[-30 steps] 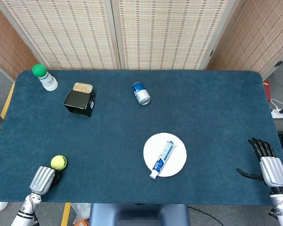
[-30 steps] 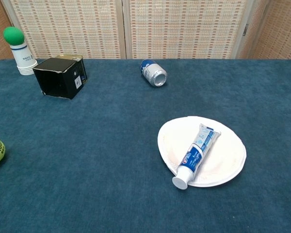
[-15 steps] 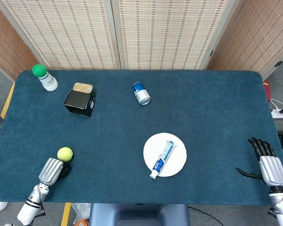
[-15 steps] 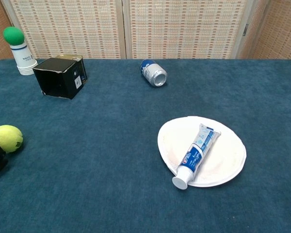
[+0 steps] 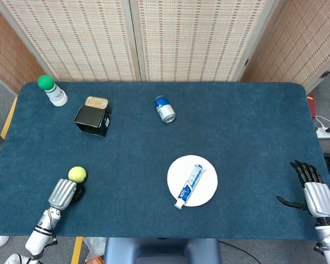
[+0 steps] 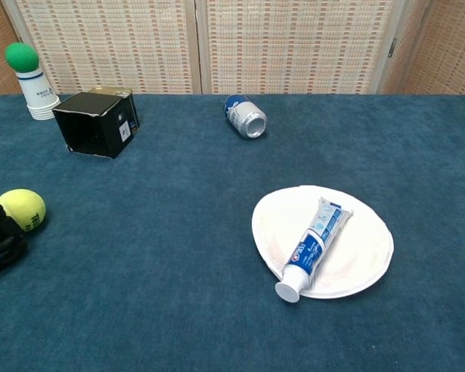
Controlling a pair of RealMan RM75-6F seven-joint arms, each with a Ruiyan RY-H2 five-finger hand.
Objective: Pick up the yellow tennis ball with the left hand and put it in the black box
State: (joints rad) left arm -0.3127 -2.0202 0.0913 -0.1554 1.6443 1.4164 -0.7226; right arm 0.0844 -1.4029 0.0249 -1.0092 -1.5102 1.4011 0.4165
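The yellow tennis ball [image 5: 77,174] is near the table's front left, held at the fingertips of my left hand [image 5: 63,192]. In the chest view the ball [image 6: 22,209] sits just above the hand's dark fingers [image 6: 1,244] at the left edge. The black box [image 5: 92,119] stands further back on the left, well beyond the ball; the chest view shows it [image 6: 97,122] as a dark cube with a label on its side. My right hand [image 5: 314,193] hovers at the table's front right corner with fingers spread and nothing in it.
A gold tin [image 5: 96,102] lies right behind the box. A white cup topped with a green ball [image 5: 52,91] stands at the back left. A blue can [image 5: 165,109] lies on its side mid-table. A white plate [image 5: 208,192] carries a toothpaste tube [image 5: 190,184].
My left hand has moved forward and to the right with the tennis ball, which now sits higher and further into the chest view. The right hand has barely moved.
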